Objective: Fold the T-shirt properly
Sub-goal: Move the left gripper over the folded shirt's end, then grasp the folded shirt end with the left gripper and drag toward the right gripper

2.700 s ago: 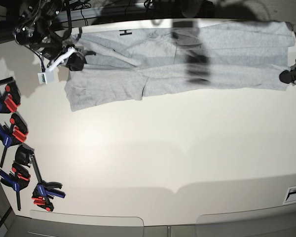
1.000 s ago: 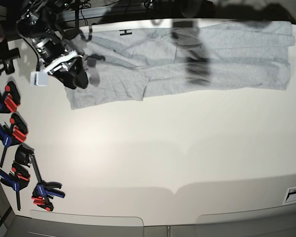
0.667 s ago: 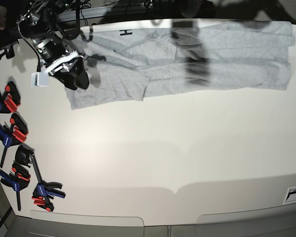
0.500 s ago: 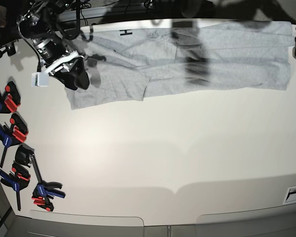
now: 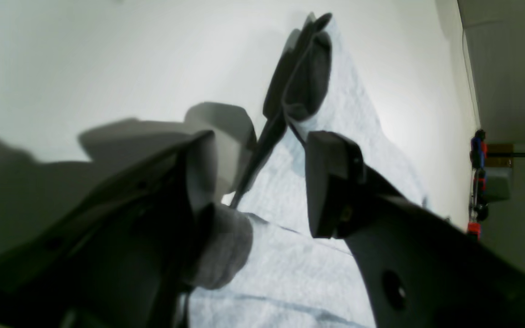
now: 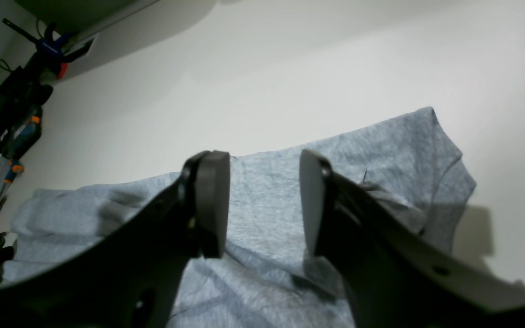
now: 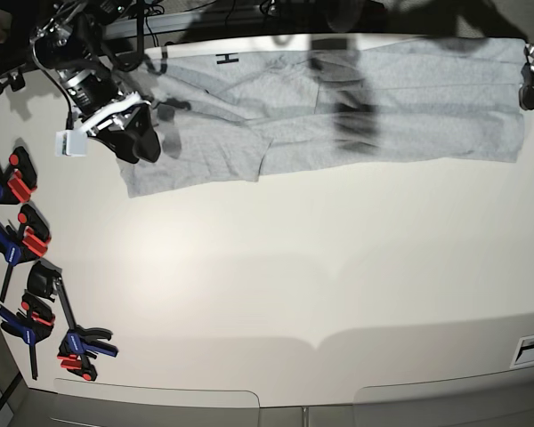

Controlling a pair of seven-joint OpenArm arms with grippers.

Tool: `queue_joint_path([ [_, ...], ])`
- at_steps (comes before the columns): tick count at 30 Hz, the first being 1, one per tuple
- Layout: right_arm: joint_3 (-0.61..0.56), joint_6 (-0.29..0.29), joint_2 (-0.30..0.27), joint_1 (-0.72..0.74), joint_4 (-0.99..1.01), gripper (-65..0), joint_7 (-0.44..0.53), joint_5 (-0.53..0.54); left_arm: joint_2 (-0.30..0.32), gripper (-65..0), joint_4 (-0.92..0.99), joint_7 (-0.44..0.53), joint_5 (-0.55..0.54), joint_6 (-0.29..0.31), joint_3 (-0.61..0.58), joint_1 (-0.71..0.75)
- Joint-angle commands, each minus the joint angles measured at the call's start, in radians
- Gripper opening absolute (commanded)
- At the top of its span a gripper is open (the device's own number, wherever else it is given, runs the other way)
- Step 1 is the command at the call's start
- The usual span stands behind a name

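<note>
Base view shows the T-shirt (image 7: 338,111) stretched in a long band along the table's (image 7: 294,285) far edge, its long axis running side to side. Each arm is at one end: the right tool (image 7: 135,142) sits spread over the sleeve end, nothing between its pads, and the left tool (image 7: 532,78), spread too and empty, is moving at the hem corner.
</note>
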State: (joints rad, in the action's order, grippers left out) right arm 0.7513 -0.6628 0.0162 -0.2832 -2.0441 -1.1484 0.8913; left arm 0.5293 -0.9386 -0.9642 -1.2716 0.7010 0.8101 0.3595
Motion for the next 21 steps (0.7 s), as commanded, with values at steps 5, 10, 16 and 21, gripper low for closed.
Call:
queue_joint_path([
  [5, 0.001, -0.011, -0.008, 0.003, -0.018, -41.1, 0.024, 0.029, 0.014, -35.7, -0.01, -0.003, 0.004, -0.003, -0.113, -0.008],
  [10, 0.001, -0.011, -0.008, 0.003, -0.018, -41.1, 0.023, 0.029, 0.014, -36.0, -0.01, -0.003, 0.005, -0.003, -0.149, -0.041],
  [16, 0.001, -0.011, -0.008, 0.003, -0.018, -41.1, 0.023, 0.029, 0.014, -64.2, -0.01, 0.056, 0.007, -0.003, -0.149, -0.049],
  [21, 0.001, -0.011, -0.008, 0.003, -0.018, -41.1, 0.023, 0.025, 0.022, -65.0, -0.025, 0.046, -0.114, -0.003, -0.149, -0.049],
])
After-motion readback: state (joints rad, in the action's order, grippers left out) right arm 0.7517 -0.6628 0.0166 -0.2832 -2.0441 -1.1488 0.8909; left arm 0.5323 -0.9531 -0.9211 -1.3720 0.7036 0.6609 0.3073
